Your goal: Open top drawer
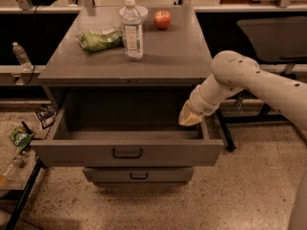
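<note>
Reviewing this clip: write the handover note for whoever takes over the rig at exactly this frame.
Gripper: the tan-tipped gripper on the white arm hangs by the right wall of the open drawer box, away from the pull, with nothing visible in it.
Job's things: the wide grey metal top drawer with a small dark centre pull stands pulled far out from under the grey cabinet top. The narrower grey drawer front below it is pushed in.
On top: a clear plastic water bottle, a red apple and a green bag.
Done: the top drawer is open.
Left: probably more work at the open drawer; the arm is still moving down.
</note>
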